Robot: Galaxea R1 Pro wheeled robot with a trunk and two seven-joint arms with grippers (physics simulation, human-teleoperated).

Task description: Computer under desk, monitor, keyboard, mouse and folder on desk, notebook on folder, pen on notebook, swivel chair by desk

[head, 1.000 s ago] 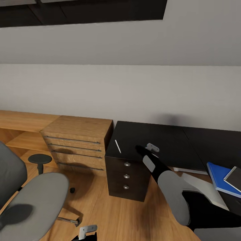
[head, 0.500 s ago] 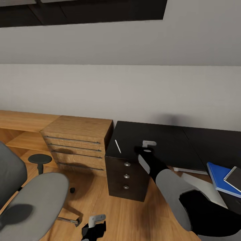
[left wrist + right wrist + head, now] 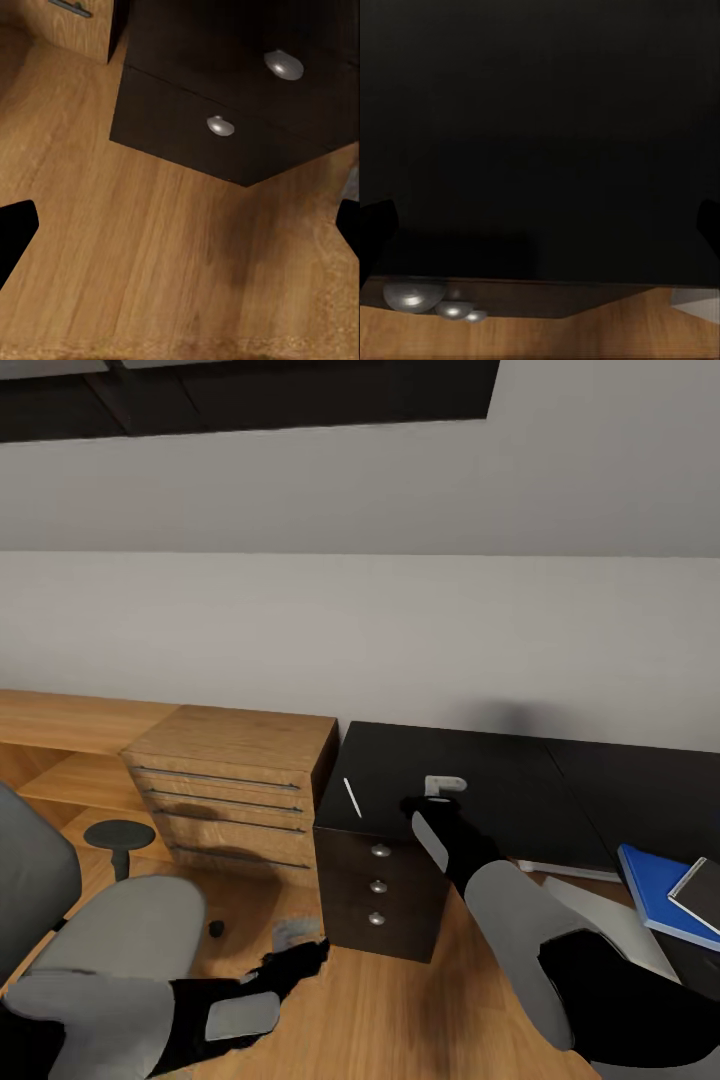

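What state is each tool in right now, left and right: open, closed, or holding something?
Left tool: open, empty, above the wood floor.
Right tool: open, empty, over the desk.

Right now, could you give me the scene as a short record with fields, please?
pen: lying on the desk top, near its left end, above the drawer unit
right gripper: over the desk top, beside the pen, open
left gripper: low over the floor, before the drawer unit, open
folder: blue, on the desk at the right
notebook: on the folder
swivel chair: left of the drawer unit
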